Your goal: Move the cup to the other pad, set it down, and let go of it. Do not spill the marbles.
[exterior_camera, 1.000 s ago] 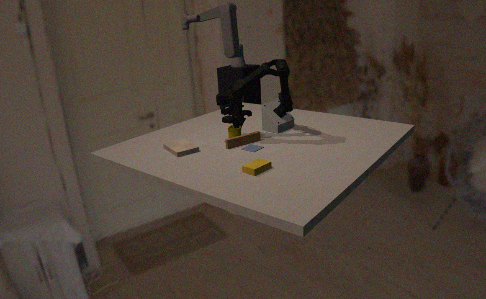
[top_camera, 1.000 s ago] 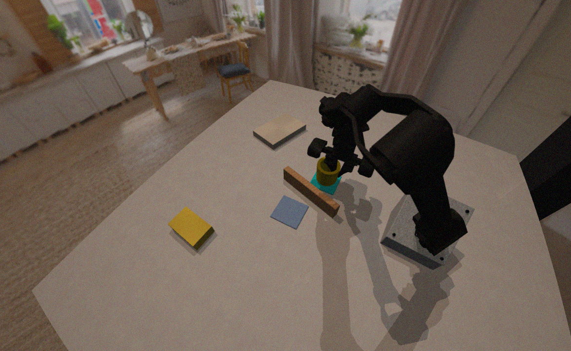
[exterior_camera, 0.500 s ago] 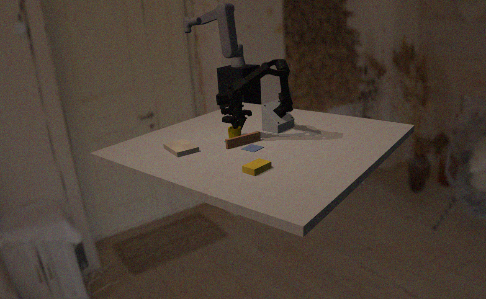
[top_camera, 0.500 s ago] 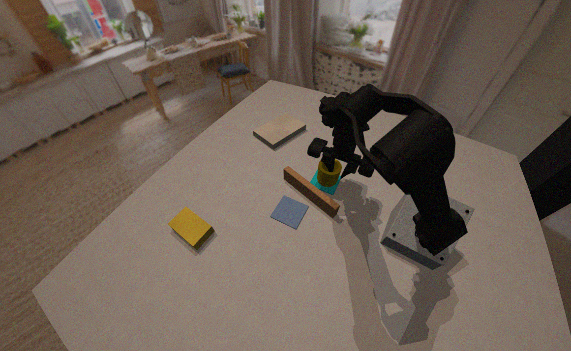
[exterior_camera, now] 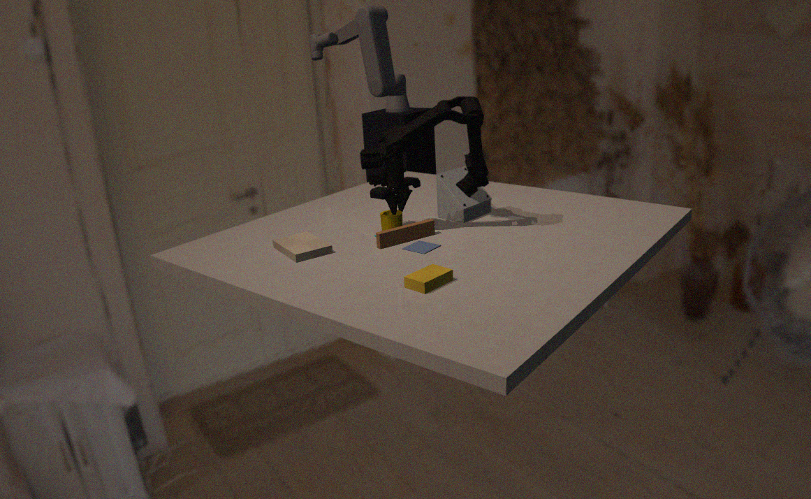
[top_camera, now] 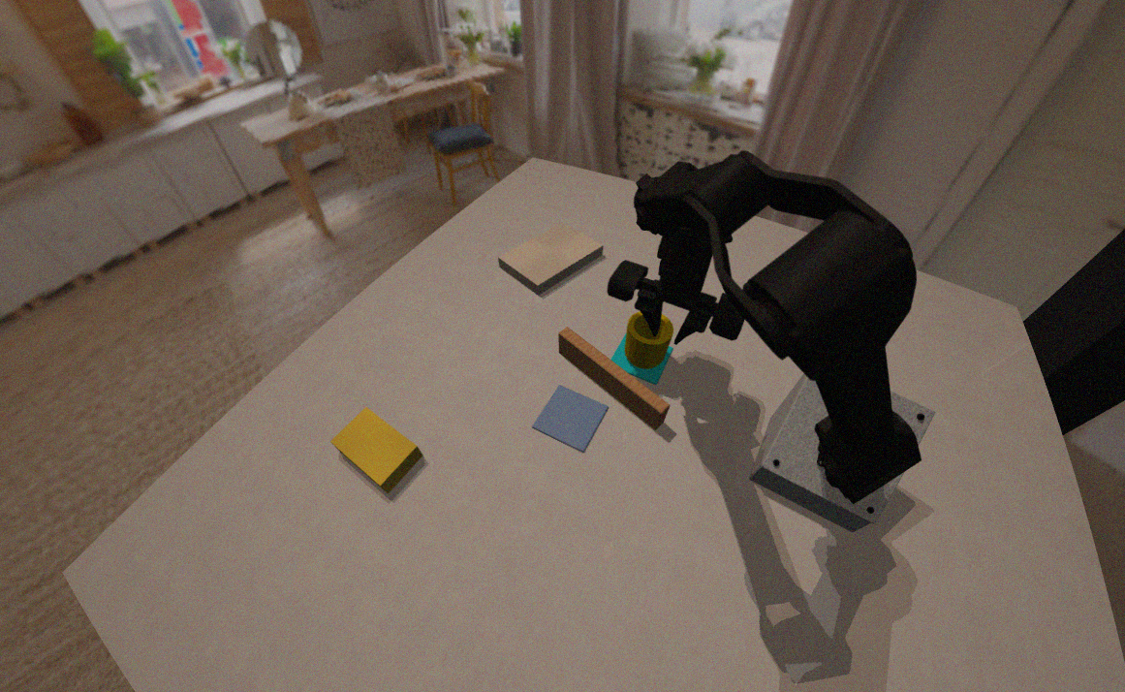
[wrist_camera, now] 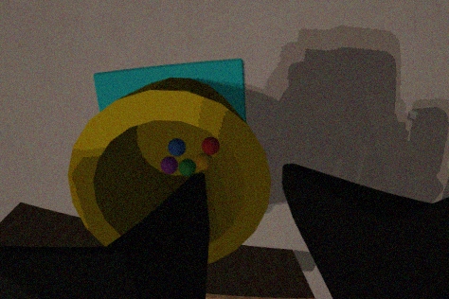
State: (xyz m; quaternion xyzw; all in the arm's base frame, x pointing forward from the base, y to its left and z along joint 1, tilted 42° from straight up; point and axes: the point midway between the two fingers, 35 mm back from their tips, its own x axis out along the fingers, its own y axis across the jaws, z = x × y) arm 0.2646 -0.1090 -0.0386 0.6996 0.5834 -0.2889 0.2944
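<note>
The yellow cup (top_camera: 648, 352) (exterior_camera: 388, 221) (wrist_camera: 166, 106) stands upright on the teal pad (top_camera: 648, 376) (wrist_camera: 218, 71). Several marbles lie inside it in the wrist view, among them a blue marble (wrist_camera: 176, 147), a red marble (wrist_camera: 210, 145) and a green marble (wrist_camera: 188, 167). My gripper (top_camera: 668, 338) (exterior_camera: 397, 212) (wrist_camera: 244, 180) is open around the cup's wall near the rim, one fingertip over the cup's mouth and the other outside it. The wall is not clamped. The blue pad (top_camera: 570, 418) (exterior_camera: 421, 247) is bare.
A wooden bar (top_camera: 613, 378) (exterior_camera: 405, 234) stands between the two pads, close beside the teal one. A beige block (top_camera: 550, 251) (exterior_camera: 302, 243) and a yellow block (top_camera: 375, 445) (exterior_camera: 428, 277) lie farther off on the table. My arm's grey base plate (top_camera: 795, 438) is on the opposite side.
</note>
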